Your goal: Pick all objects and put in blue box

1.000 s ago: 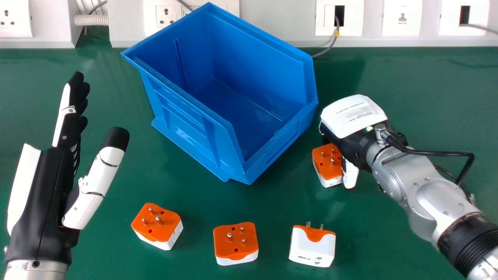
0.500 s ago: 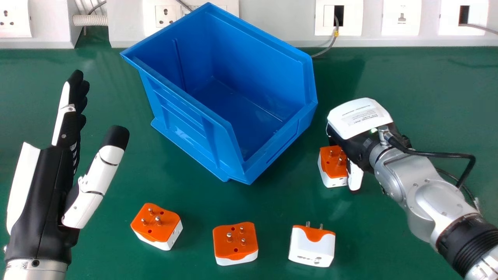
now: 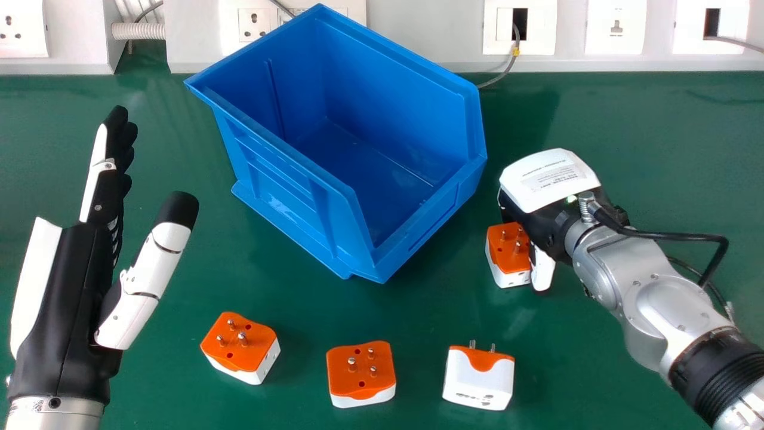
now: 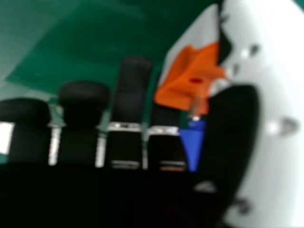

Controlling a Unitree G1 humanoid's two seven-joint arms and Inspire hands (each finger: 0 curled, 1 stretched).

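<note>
At the box's (image 3: pixel 286 173) 4 o'clock, I have the held plug (image 3: pixel 507 254) grasped between the thumb and fingers of my right hand (image 3: pixel 546 184). Count: four plugs, one box, two hands. Left plug (image 3: pixel 240 343) sits at 7 o'clock from the box, middle plug (image 3: pixel 361 373) at 6, right plug (image 3: pixel 478 382) at 5, all on the green table (image 3: pixel 656 131). Held plug: pins upward, long axis roughly 11 to 5 o'clock. Whether its base touches the table, I cannot tell. Left hand (image 3: pixel 68 286), at 8 o'clock, is released, fingers straight. Clearance: a strip of table shows between held plug and box edge; the front three stand apart, with room between neighbours.
</note>
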